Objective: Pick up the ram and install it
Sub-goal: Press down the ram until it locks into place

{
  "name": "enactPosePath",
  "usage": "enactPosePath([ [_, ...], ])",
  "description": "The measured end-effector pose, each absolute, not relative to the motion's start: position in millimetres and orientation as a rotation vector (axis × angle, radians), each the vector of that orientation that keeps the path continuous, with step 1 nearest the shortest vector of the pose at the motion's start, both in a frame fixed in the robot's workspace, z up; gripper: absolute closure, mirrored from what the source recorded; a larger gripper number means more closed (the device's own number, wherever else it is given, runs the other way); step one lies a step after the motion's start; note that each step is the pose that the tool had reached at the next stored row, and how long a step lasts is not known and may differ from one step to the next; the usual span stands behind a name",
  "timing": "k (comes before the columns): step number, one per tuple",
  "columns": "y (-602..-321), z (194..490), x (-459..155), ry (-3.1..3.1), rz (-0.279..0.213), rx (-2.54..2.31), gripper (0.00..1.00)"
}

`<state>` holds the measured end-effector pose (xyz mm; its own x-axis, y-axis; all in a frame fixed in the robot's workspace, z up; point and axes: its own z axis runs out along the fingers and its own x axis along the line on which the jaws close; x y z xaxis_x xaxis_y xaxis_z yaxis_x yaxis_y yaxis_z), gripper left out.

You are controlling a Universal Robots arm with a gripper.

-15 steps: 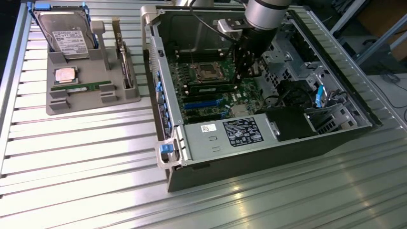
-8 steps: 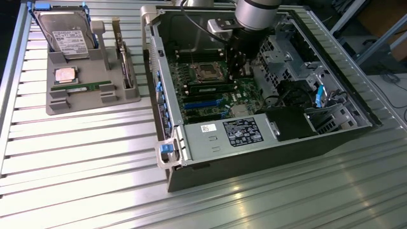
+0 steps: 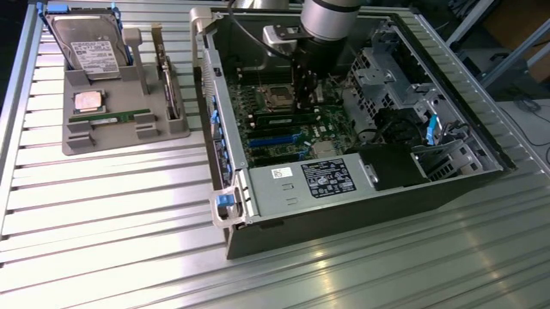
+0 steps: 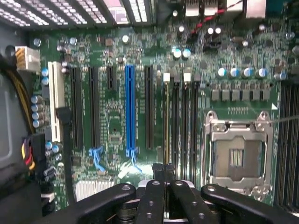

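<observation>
One slatted metal table, carrying everything listed; one open grey computer case lying on its side toward the exterior view's right; one robot arm reaching down into the case; one green motherboard on the case floor; one grey parts tray on the table at the exterior view's left, apart from the case; one silver power supply with a dark label along the case's near wall; one hard drive standing in the tray's far end; one expansion card upright on edge at the tray's case-side rim; one gripper, jaws clenched together with nothing seen between them, its tips directly over the near end of the ram; one empty processor socket with metal frame, beside the memory slots; one blue expansion slot and one white expansion slot, with dark slots between and beside them; four memory slots side by side; the ram, one stick, standing edge-up in the memory slot nearest the expansion slots, whether the tips touch it cannot be told; one second memory stick, green, standing on edge in the tray's near part; one square silver processor chip flat in the tray, between hard drive and that stick
</observation>
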<state>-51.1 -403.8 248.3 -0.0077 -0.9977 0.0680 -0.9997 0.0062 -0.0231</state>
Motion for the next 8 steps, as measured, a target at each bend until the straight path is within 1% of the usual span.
enactPosePath([
  [8, -403.8, 248.3, -83.7, -2.206, 0.100, 2.190, 0.89],
])
